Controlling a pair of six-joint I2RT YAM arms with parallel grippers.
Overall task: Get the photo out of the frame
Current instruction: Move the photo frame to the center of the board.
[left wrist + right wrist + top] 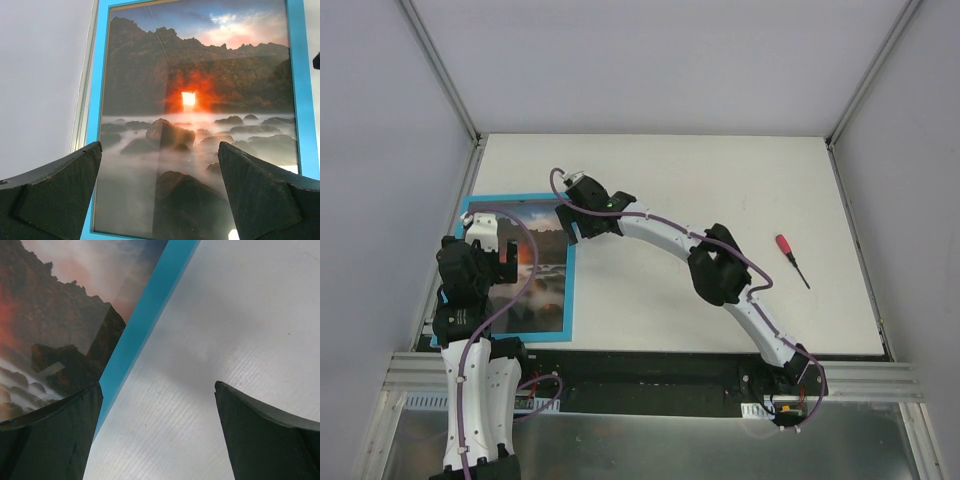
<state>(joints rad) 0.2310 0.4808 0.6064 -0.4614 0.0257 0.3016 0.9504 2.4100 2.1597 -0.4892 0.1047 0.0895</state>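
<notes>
While both grippers stand wide open with nothing between their fingers, the frame (571, 290) lies flat and face up at the left side of the white table (720, 190), its long sides running away from the arm bases; the photo (546, 285) sits inside it, bordered all round by the light-blue front, showing dark rocks, misty water and an orange glow at its centre; the left gripper (160, 150) hangs over the near part of the picture, one finger above the frame's left border and the other above the photo close to the right border; the right gripper (157, 385) reaches across from the right and straddles the frame's right edge near its far corner, one finger over the photo, whose glossy surface mirrors it, and the other over bare table; whether any finger touches the surface cannot be told; a red-handled screwdriver (792, 261) lies well apart on the right of the table.
</notes>
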